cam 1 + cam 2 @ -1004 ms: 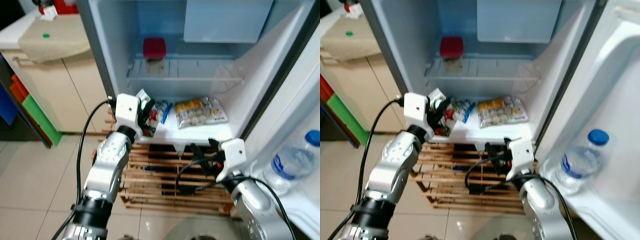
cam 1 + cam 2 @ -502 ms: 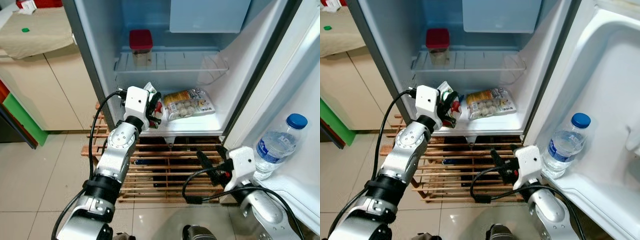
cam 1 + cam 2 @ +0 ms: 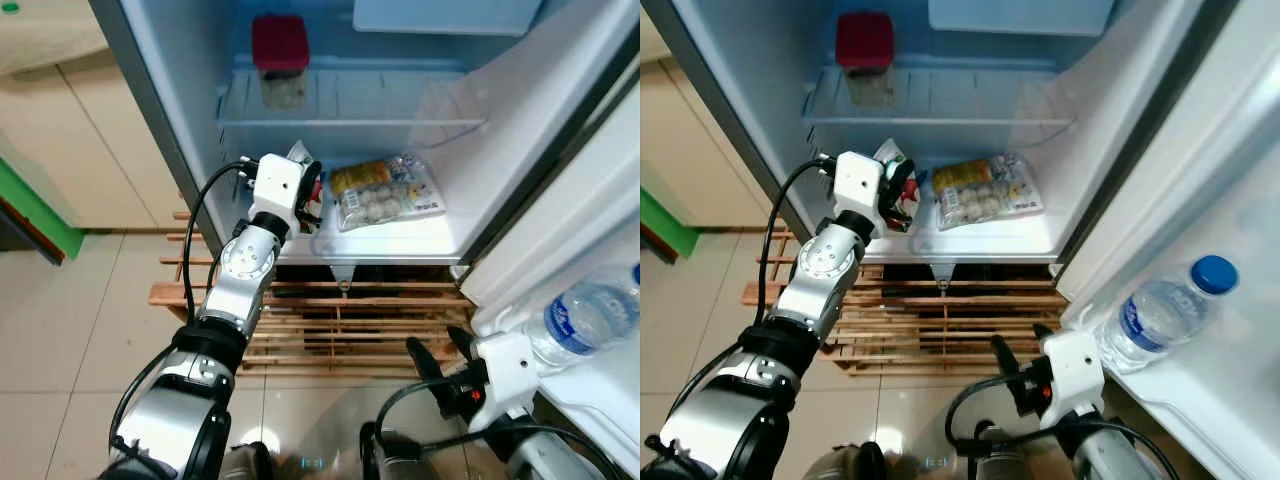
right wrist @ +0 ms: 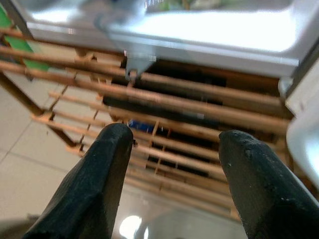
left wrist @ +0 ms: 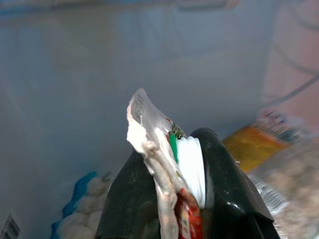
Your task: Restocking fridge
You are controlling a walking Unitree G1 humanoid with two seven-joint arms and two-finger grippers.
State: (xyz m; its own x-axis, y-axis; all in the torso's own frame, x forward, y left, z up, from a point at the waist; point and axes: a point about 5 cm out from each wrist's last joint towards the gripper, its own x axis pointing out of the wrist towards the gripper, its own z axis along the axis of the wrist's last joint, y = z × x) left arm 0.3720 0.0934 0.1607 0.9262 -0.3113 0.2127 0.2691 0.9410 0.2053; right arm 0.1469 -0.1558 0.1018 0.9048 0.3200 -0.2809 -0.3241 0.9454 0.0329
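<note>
two grippers showing w/ the fridge (image 3: 180, 150) door standing open. left gripper (image 3: 308, 192) is reaching into the lower compartment at its left side, fingers clenching a thin snack packet (image 5: 159, 164) w/ white, green & red print, the packet sticking up betw the black fingers (image 5: 224, 189). just beside it, a clear bag of pale round pieces (image 3: 385, 195) w/ a yellow label is lying flat on the fridge floor. a red-lidded jar (image 3: 280, 60) is sitting on the wire shelf (image 3: 350, 105) above. right gripper (image 4: 169, 164) is hanging low outside the fridge w/ fingers spread apart, holding nothing, over the wooden slat pallet (image 3: 330, 330) under the fridge. a water bottle (image 3: 1160, 310) w/ a blue cap is standing upright in the door rack
</note>
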